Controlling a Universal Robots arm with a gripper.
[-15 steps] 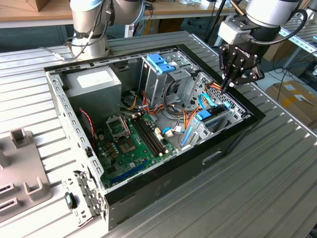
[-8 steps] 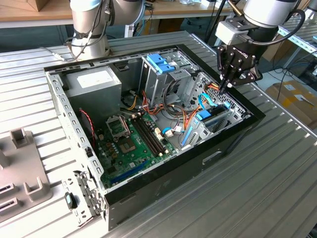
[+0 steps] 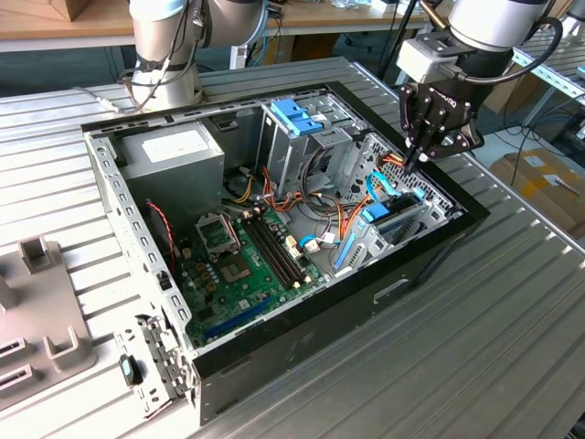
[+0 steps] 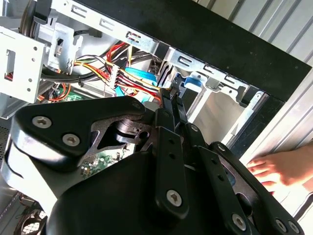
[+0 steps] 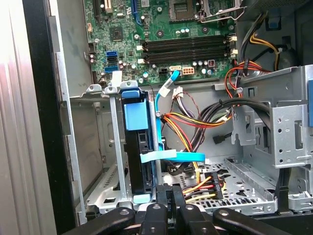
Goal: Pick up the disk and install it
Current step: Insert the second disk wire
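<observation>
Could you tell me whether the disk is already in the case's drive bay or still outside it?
In: the disk stands on edge in the metal bay inside the case, the pincer just above its end.

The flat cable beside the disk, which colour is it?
Light blue cable; disk. Best in the first wrist view.
</observation>
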